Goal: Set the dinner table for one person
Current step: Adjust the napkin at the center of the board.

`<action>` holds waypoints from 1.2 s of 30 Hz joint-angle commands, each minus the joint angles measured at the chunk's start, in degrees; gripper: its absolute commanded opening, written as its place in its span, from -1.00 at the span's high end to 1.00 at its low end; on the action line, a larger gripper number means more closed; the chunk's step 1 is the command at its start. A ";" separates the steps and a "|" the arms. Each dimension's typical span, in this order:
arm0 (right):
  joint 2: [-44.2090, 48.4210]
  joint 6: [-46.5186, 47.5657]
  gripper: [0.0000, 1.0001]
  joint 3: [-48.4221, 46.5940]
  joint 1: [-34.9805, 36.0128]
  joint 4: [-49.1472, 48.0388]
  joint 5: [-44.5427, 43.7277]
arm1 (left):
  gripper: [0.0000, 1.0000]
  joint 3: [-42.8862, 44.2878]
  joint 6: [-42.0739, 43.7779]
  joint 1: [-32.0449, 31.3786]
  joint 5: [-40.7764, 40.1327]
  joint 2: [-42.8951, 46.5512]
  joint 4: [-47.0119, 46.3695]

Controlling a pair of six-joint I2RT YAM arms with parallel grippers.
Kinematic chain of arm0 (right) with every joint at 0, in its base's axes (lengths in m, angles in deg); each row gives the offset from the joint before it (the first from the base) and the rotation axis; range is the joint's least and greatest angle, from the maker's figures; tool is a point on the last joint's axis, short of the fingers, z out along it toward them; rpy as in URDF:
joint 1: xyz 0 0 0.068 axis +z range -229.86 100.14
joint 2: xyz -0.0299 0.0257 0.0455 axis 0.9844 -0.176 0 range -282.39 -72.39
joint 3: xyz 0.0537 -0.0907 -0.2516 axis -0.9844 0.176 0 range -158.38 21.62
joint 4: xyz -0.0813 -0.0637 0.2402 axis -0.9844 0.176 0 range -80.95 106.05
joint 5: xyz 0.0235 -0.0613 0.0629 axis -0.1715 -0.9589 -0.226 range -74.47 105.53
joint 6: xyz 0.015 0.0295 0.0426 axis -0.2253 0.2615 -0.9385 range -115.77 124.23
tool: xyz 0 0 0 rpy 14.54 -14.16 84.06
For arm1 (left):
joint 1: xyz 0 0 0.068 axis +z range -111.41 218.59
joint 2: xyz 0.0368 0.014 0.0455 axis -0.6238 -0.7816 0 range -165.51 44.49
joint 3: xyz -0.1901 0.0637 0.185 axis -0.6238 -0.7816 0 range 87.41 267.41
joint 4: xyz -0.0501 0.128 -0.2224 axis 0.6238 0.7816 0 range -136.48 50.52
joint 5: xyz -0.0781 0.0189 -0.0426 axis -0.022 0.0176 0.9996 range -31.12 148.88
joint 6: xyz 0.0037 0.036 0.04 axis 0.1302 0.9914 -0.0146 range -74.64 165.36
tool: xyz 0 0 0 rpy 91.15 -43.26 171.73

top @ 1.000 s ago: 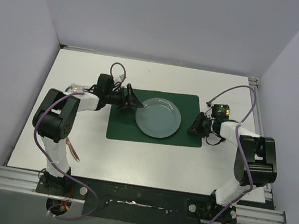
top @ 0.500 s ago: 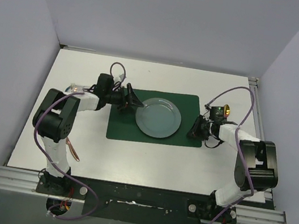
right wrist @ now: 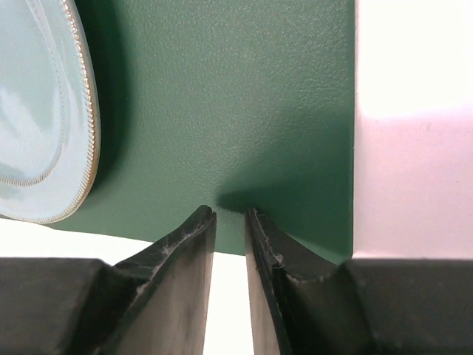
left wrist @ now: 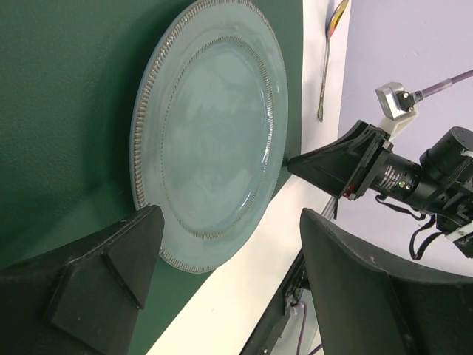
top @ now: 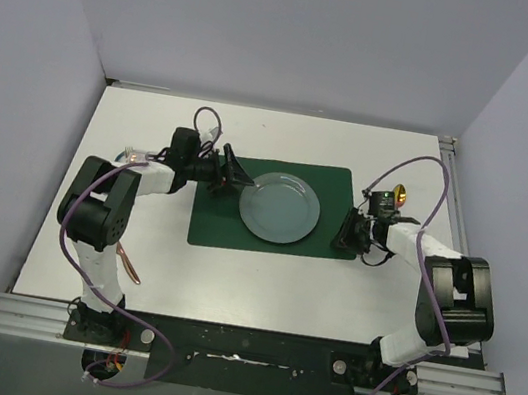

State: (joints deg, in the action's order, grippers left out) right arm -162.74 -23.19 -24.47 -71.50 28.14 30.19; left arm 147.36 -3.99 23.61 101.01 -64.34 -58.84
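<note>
Since a second ago the right arm has drawn its elbow nearer the bases and its right gripper (top: 346, 234) has slid a little toward the near right corner of the mat (top: 213, 227), while a gold spoon (top: 402, 192) lies in plain sight on the white table (top: 258, 293) just beyond the wrist. The left arm has barely shifted. The table fills the middle of the top view, with metal rails along its near and right edges, and carries the dark green mat at its centre. A pale blue plate (top: 281, 207) with a beaded rim sits on the mat, at its middle. The left gripper (top: 239, 179) hangs over the mat at the plate's left rim, spread wide and holding nothing; in its wrist view the rim shows between the two fingers, though whether either touches it cannot be told. The right gripper's fingers (right wrist: 194, 244) are barely parted, with only a thin slit between them and nothing in it, their tips at the mat's edge near the corner, well apart from the plate. A coppery utensil (top: 131, 266) lies on the table by the left arm.
</note>
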 commanded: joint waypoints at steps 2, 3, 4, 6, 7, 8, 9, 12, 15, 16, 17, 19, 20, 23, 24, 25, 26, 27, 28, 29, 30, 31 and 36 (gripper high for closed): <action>2.05 1.39 0.35 -4.92 0.41 3.70 -5.86 | -0.46 1.74 -0.33 0.46 1.20 1.62 -3.94; 2.14 1.65 0.23 -5.97 0.37 4.35 -6.34 | -0.46 1.61 -0.32 0.46 1.20 1.61 -3.98; 2.27 1.93 0.12 -6.82 0.28 4.71 -6.76 | -0.46 1.52 -0.32 0.42 1.18 1.59 -4.01; 2.58 2.25 0.03 -8.26 -0.23 5.13 -7.53 | -0.46 1.36 -0.40 0.46 1.20 1.45 -4.07; 2.70 2.47 0.02 -8.76 -0.68 5.21 -7.69 | -0.46 1.33 -0.40 0.40 1.20 1.37 -4.11; 2.69 2.65 0.02 -9.24 -1.30 5.25 -7.77 | -0.46 1.32 -0.40 0.42 1.28 1.35 -4.16; 2.59 2.78 0.02 -9.61 -1.95 5.19 -7.80 | -0.46 1.32 -0.40 0.42 1.27 1.35 -4.24; 1.69 3.52 0.02 -10.23 -4.26 4.18 -7.00 | -0.46 1.28 -0.40 0.49 1.34 1.65 -4.25; -0.18 4.09 0.02 -10.69 -6.18 3.00 -6.50 | -0.46 1.23 -0.39 0.56 1.53 1.95 -4.17; -0.98 4.31 0.02 -11.00 -6.59 2.91 -6.23 | -0.46 1.16 -0.33 0.53 1.51 2.14 -4.02; -1.82 4.38 0.02 -11.26 -6.94 2.76 -5.96 | -0.46 1.14 -0.24 0.63 1.47 2.21 -3.93; -3.22 4.56 0.02 -11.48 -7.32 2.35 -5.26 | -0.46 1.06 -0.14 0.77 1.46 2.48 -3.68; -3.66 4.56 0.02 -11.37 -7.45 2.09 -5.07 | -0.46 1.01 -0.06 0.90 1.46 2.53 -3.60; -4.35 4.20 0.02 -10.61 -7.54 0.92 -4.30 | -0.46 0.97 0.03 1.25 1.46 2.67 -3.33; -4.47 4.07 0.02 -10.21 -7.49 0.49 -4.01 | -0.46 0.92 0.05 1.41 1.46 2.74 -3.29; -4.61 3.97 0.02 -9.84 -7.60 0.04 -3.61 | -0.46 0.88 0.04 1.51 1.51 2.75 -3.29; -4.84 3.88 0.03 -9.55 -7.62 -0.29 -3.32 | -0.46 0.88 0.07 1.57 1.47 2.80 -3.28; -5.10 3.79 0.03 -9.29 -7.63 -0.55 -3.10 | -0.46 0.80 0.08 1.56 1.47 2.77 -3.28; -5.37 3.78 0.03 -9.02 -7.62 -0.77 -2.87 | -0.46 0.79 0.11 1.63 1.46 2.75 -3.28; -5.63 3.70 0.03 -8.76 -7.72 -1.06 -2.73 | -0.46 0.72 0.12 1.70 1.45 2.69 -3.28; -5.91 3.64 0.03 -8.57 -7.69 -1.27 -2.36 | -0.46 0.70 0.12 1.69 1.47 2.69 -3.28; -6.23 3.61 0.04 -8.38 -7.68 -1.52 -2.13 | -0.46 0.63 0.12 1.75 1.47 2.61 -3.28; -6.66 3.27 0.10 -7.26 -7.74 -2.34 -1.18 | -0.46 0.44 0.12 1.98 1.55 2.16 -3.37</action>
State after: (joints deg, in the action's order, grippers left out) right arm -169.43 -19.82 -32.79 -79.06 28.34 27.32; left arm 147.34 -4.12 25.08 101.18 -64.34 -59.97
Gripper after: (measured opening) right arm 0.464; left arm 0.730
